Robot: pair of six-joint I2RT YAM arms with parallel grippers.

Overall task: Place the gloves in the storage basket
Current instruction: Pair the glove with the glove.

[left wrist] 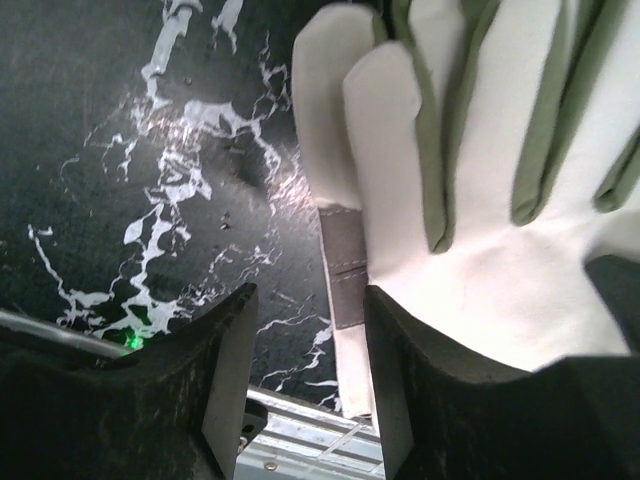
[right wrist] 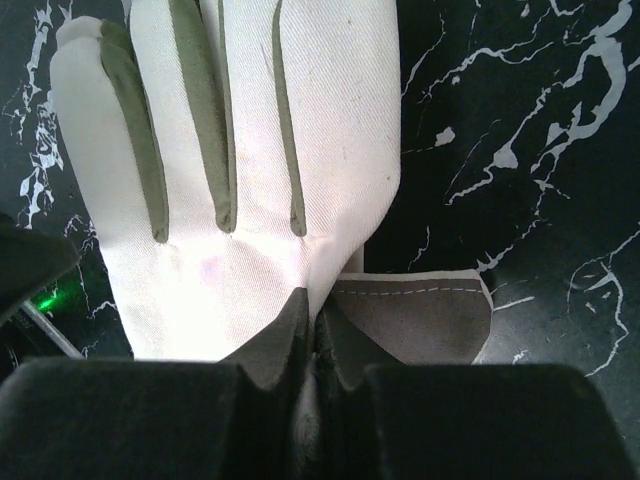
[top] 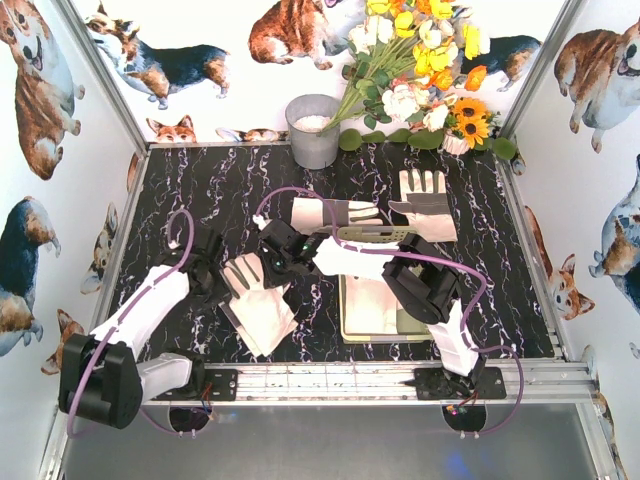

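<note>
Work glove (right wrist: 260,200) pinched tight by R hand (right wrist: 312,310); L hand (left wrist: 308,300) partly open, nothing held. Small pinch: could be dropped before storage basket (top: 372,236).

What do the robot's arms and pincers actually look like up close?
The left arm and right arm both mix smooth white shells with chunky black joint housings, and a thin purple cable loops along each. The left pincer and right pincer each have two matte black, blocky fingers with wedge-shaped tips. No markings are visible.
</note>
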